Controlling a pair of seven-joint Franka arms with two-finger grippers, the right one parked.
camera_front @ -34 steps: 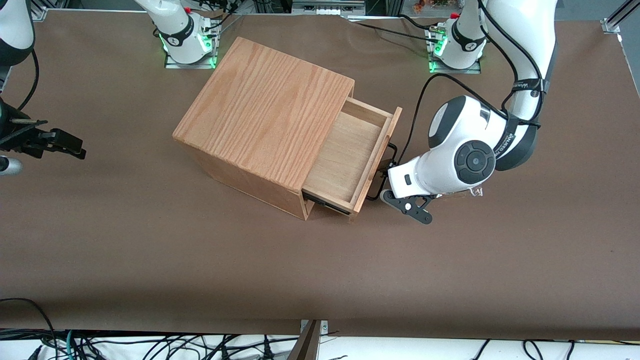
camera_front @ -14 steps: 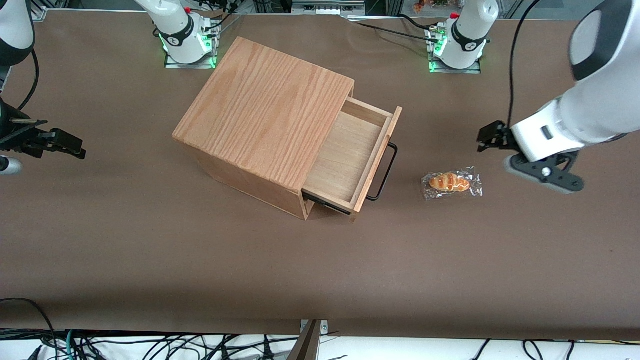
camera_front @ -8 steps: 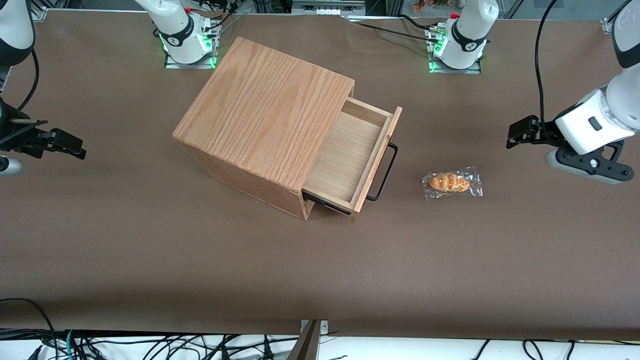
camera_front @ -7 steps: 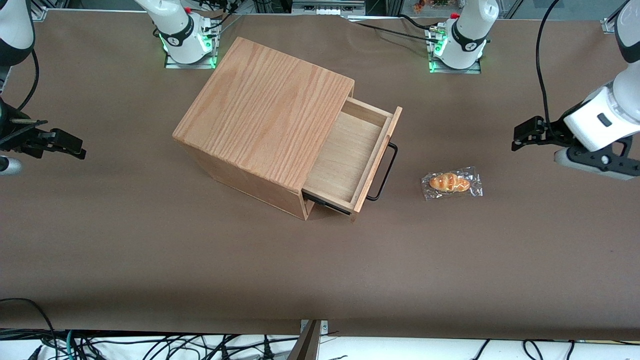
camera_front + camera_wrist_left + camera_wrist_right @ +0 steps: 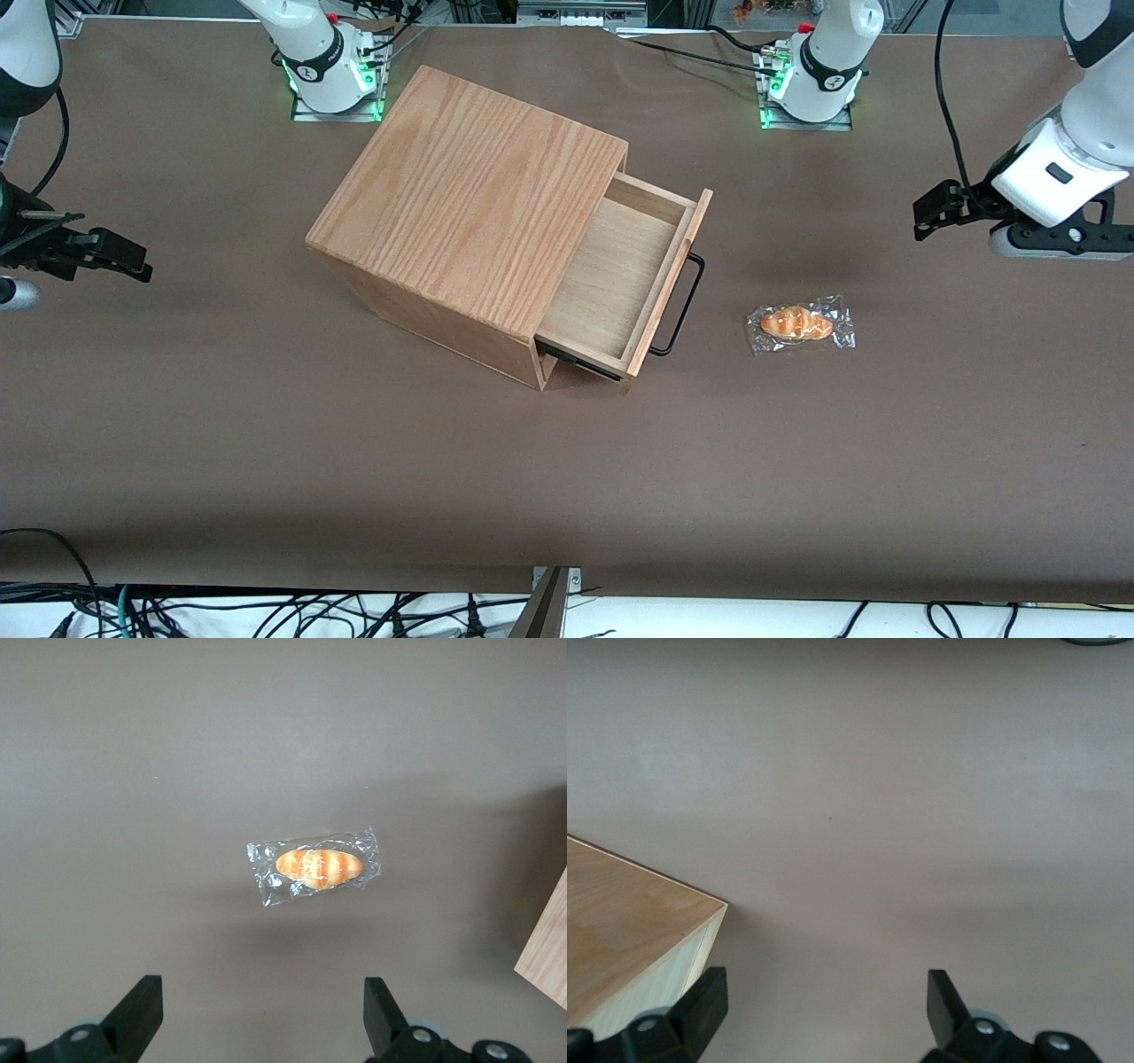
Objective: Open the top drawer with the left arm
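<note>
The top drawer [image 5: 620, 279] stands pulled well out of the oak-grain box [image 5: 469, 190] near the middle of the counter [image 5: 266, 461], its plain front and thin black wire handle [image 5: 682, 306] facing the working arm's end of the counter. The left arm [image 5: 1076, 133] is raised at that end, and its gripper [image 5: 930, 211] hangs well apart from the drawer, pointing almost straight down at the counter. The wrist view shows its two black fingers [image 5: 137, 1014] spread wide with nothing between them. Between the gripper and the drawer front lies a wrapped bread roll [image 5: 800, 322], near the handle but not touching it; in the wrist view it sits on the bare counter ahead of the open fingers. The handle's long bar runs along the drawer front, slanted to the counter's edges, so a further pull would go straight away from the box, toward the working arm. Judging by how far the drawer is out, the opening looks done and the arm looks to be clear of it
</note>
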